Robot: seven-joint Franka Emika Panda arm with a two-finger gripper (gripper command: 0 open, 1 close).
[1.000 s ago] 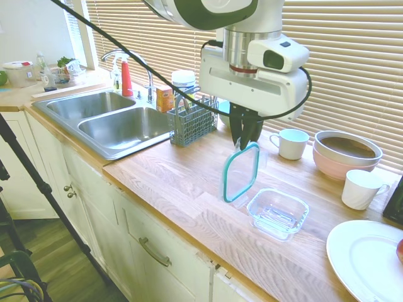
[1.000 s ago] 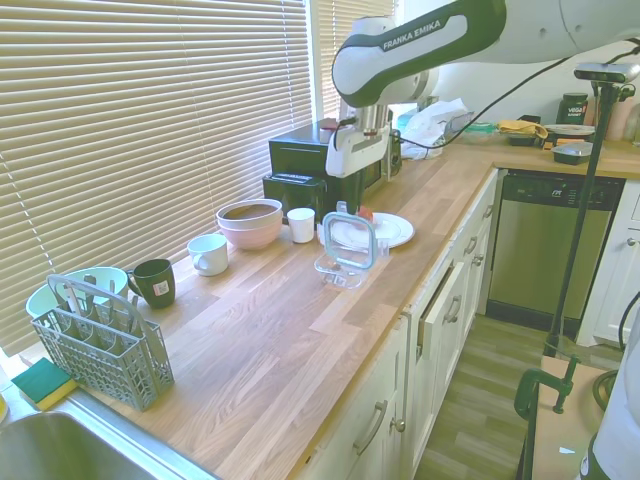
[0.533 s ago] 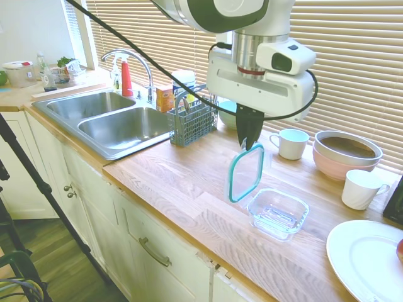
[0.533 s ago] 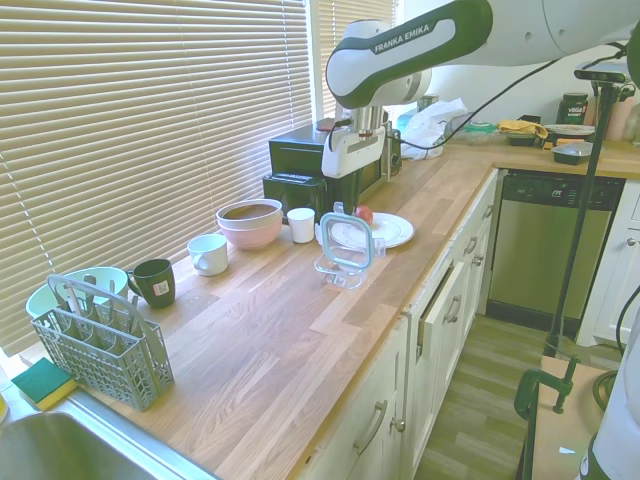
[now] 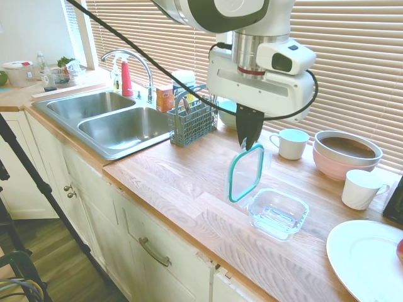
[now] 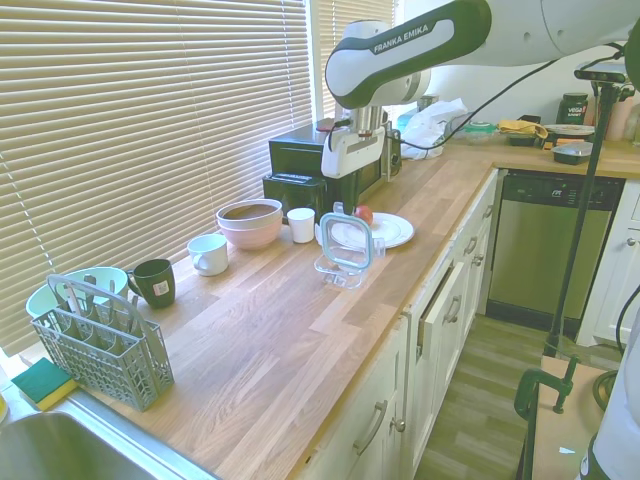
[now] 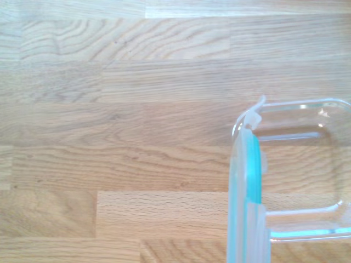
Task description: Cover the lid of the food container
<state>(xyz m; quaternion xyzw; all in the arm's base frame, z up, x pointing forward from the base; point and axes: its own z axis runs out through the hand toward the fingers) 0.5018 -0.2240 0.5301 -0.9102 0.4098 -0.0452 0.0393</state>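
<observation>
Clenched on the top edge of the lid (image 5: 246,173), the claw (image 5: 249,146) of the white arm hangs above a wooden kitchen counter (image 5: 182,179), its dark fingers pointing straight down. Held nearly on edge, the clear lid with its teal rim dangles from the fingers, its lower end close over the near side of the food container (image 5: 278,213); whether the two touch cannot be told from either outside view. Resting open on the counter, the clear glass dish sits between the counter's front edge and a row of crockery along the window blinds.

Seen from the wrist, the lid (image 7: 247,203) shows as a thin teal and clear strip running up from the bottom edge, with a small clear tab at its tip, crossing one side of the container (image 7: 307,170) below it.

Behind the container stand a white cup (image 5: 291,143), a pink bowl (image 5: 345,157) with a grey bowl nested inside it, and a second white cup (image 5: 361,189). A white plate (image 5: 365,258) lies to the side of the container at the counter's edge. Farther along the counter, a grey cutlery basket (image 5: 192,123) sits beside a steel double sink (image 5: 113,123). From the opposite side, a dark green mug (image 6: 155,283) stands near the basket (image 6: 98,340).
</observation>
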